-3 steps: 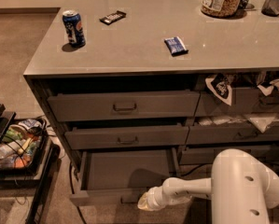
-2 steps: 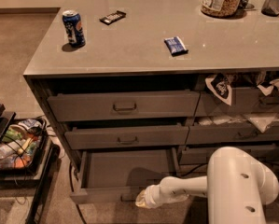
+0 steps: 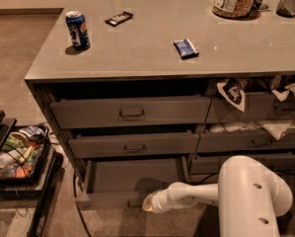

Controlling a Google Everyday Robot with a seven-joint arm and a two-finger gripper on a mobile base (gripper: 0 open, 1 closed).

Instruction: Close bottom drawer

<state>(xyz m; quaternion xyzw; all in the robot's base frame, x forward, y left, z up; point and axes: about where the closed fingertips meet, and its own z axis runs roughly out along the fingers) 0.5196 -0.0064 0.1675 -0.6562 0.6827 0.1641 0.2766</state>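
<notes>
Camera view: the gripper [image 3: 148,203] is sitting low near the floor at the end of the white arm [image 3: 196,195], right up against the front panel of the bottom drawer [image 3: 132,176] and just right of its small handle [image 3: 133,203].
Gripper state: I cannot tell whether it is apart or together.
Drawer: it is standing pulled well out beneath the middle drawer [image 3: 134,145] and top drawer [image 3: 131,112], with its flat base showing bare.
Doing it well: I would be pushing flat and square on the panel, near the centre beside the handle, so the drawer is running straight on its slides rather than skewing.
Direction: the push should be going straight back toward the cabinet, steady and level, until the front is lining up with the drawers above.
Risk: the contact is looking slightly right of centre, so the drawer could be twisting and binding.
Change: since the earlier frames the gripper is edging back toward the cabinet; the drawer is looking a little less far out than it was.
</notes>
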